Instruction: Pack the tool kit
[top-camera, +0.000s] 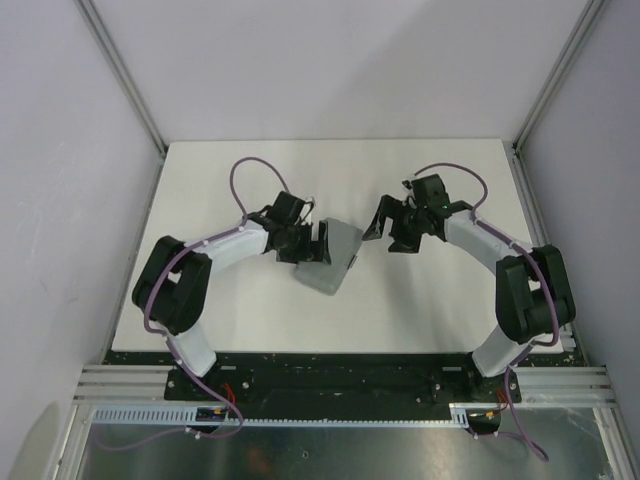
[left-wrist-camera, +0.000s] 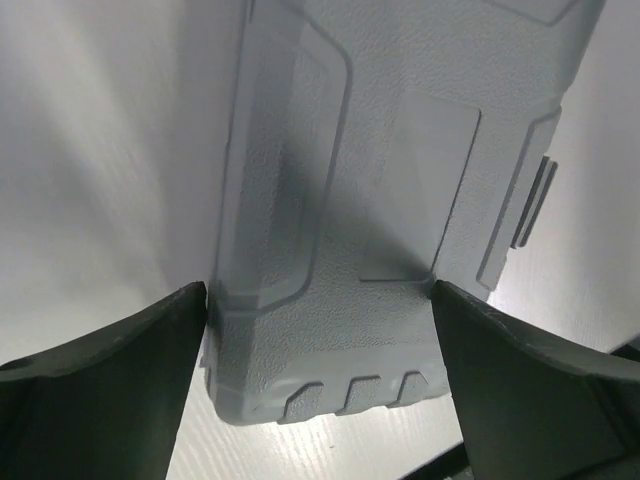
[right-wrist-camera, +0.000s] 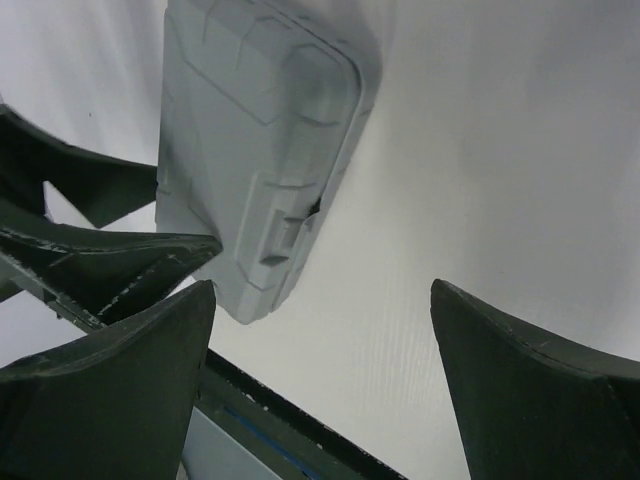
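Observation:
The tool kit (top-camera: 332, 258) is a grey plastic case lying shut and flat on the white table, turned at a slant. In the left wrist view its textured lid (left-wrist-camera: 340, 190) fills the frame, with a latch on its right edge (left-wrist-camera: 530, 205). My left gripper (top-camera: 318, 245) straddles the case's near end (left-wrist-camera: 320, 288), jaws spread as wide as the case, one finger close on each side. My right gripper (top-camera: 377, 222) hangs open to the right of the case over bare table (right-wrist-camera: 322, 285), with nothing between its fingers. The case (right-wrist-camera: 250, 130) lies off to its left.
The black mounting rail (top-camera: 330, 372) runs along the table's near edge and also shows low in the right wrist view as a black rail (right-wrist-camera: 300, 435). Grey walls and aluminium posts (top-camera: 120, 75) enclose the table on three sides.

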